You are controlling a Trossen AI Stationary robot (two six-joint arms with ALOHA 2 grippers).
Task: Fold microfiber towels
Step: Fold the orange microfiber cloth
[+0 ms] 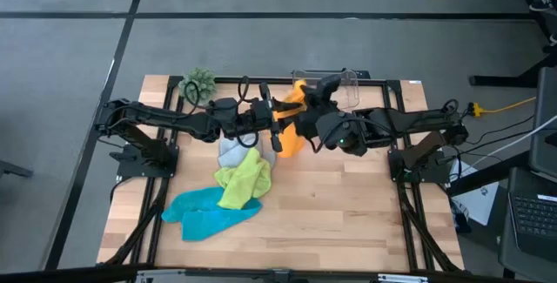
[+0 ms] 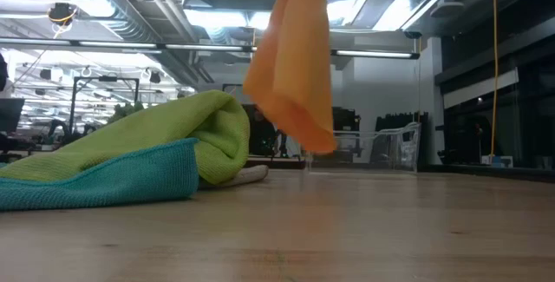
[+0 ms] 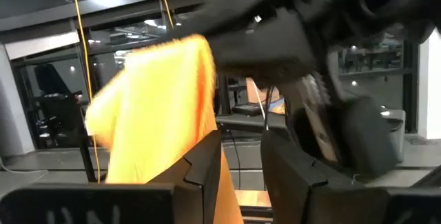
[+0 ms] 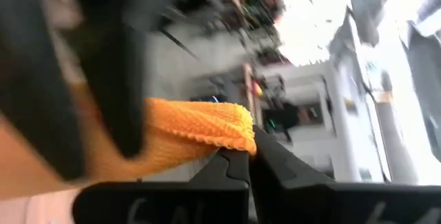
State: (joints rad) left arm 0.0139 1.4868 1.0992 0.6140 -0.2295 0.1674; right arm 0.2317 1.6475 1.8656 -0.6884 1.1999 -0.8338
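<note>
Both claws meet up high over the table [image 1: 348, 222]: only the right claw [image 1: 300, 122] holds the orange towel [image 1: 290, 135]. Low down, that towel [image 2: 295, 65] hangs to the right of the green towel [image 2: 173, 130] and blue towel [image 2: 104, 182]. Left fingers [image 3: 207, 172] stand partly open beside it. Right fingers [image 4: 231, 165] pinch its edge tight.
</note>
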